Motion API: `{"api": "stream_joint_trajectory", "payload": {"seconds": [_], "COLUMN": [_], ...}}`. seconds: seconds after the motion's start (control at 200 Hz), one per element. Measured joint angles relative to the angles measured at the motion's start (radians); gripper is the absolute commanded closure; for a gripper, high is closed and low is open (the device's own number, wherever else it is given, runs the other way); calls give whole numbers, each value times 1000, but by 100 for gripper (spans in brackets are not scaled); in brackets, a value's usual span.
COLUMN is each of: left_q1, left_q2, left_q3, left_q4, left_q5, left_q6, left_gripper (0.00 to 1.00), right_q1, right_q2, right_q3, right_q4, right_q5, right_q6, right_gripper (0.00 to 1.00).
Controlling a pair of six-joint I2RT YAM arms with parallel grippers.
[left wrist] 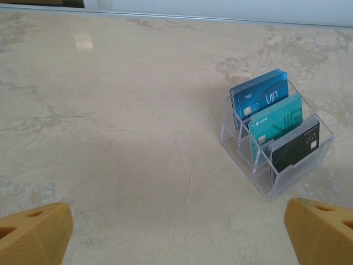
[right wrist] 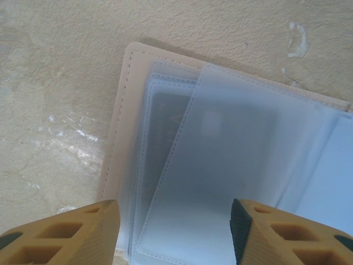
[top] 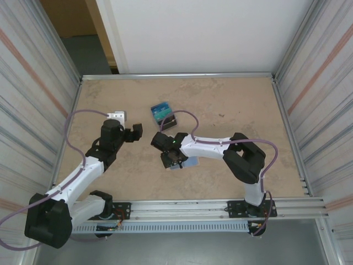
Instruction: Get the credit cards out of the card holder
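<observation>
Right gripper jaws are standing spread, hovering low over the open card holder, one finger on each side of a loose clear sleeve; whether the pads are touching the sleeve, cannot tell. Nothing is being pinched that I can see. A dark card is showing faintly through the stacked sleeves, so at least one looks to be sitting inside (count unclear, plastic is too cloudy). The card holder is lying flat, opened, near the middle of the desk, toward its near edge. Left gripper jaws are spread wide with nothing between them, facing a clear stand where blue, teal and dark cards are standing upright in rows; the stand is sitting just beyond the card holder toward the far edge. Judging progress: extraction looks underway, not finished, sleeve contents are waiting to be pulled. A small white piece left of the middle is part of the left arm's wrist. The desk is pale mottled beige, a metal rail is running along its near edge, ribbed panels are closing in both sides, and a white board is standing behind.
</observation>
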Motion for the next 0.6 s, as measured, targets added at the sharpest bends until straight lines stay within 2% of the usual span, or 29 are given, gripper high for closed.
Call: {"api": "stream_joint_trajectory", "payload": {"seconds": [0.145, 0.381, 0.601], "left_q1": [0, 0, 0], "left_q2": [0, 0, 0], "left_q3": [0, 0, 0], "left_q4": [0, 0, 0], "left_q5": [6, 13, 27], "left_q6": [-1, -1, -1], "left_gripper": [1, 1, 1], "right_q1": [0, 0, -4], "right_q2": [11, 14, 5], "right_q3": [-8, -14, -36], "right_q4": [3, 18, 49], "right_q5": [0, 0, -13], "right_q6": [0, 1, 3], "right_gripper": [49, 58, 61]}}
